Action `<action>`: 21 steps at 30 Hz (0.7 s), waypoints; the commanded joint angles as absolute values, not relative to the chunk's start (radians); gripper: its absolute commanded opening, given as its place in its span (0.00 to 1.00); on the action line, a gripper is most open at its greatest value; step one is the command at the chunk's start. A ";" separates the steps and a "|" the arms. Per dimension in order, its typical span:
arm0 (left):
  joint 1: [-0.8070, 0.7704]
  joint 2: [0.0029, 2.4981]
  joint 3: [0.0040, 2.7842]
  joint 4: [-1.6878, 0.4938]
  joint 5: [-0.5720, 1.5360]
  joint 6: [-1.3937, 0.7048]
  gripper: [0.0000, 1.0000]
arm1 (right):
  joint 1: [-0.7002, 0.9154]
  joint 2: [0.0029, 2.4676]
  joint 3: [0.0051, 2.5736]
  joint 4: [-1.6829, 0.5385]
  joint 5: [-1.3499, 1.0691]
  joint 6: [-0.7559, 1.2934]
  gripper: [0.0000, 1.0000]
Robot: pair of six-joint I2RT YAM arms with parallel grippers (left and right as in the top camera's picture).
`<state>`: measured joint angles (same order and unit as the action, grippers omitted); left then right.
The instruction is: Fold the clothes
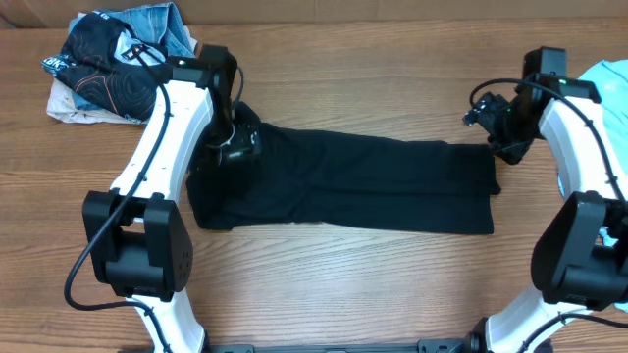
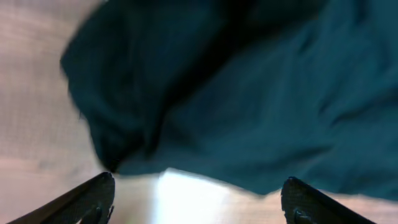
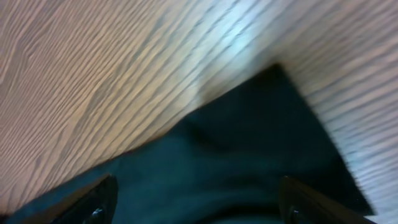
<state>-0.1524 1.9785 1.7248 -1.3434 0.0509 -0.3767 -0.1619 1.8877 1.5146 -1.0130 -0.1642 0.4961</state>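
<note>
The black shirt (image 1: 363, 181) lies folded into a long band across the middle of the wooden table. My left gripper (image 1: 234, 145) hangs over its bunched left end; in the left wrist view (image 2: 198, 199) its fingers are wide apart and empty, with the black fabric (image 2: 249, 93) just ahead. My right gripper (image 1: 502, 147) is at the shirt's upper right corner; in the right wrist view (image 3: 198, 202) its fingers are spread open above the dark cloth (image 3: 236, 162), holding nothing. The light blue T-shirt (image 1: 606, 83) shows at the right edge.
A heap of other garments (image 1: 113, 64), black printed and denim-blue, lies at the back left corner. Both arm bases stand at the table's front edge.
</note>
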 commanded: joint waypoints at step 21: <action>-0.144 2.120 1.737 -1.002 0.175 -0.374 0.67 | -0.078 1.866 1.516 -0.963 -0.185 0.491 0.86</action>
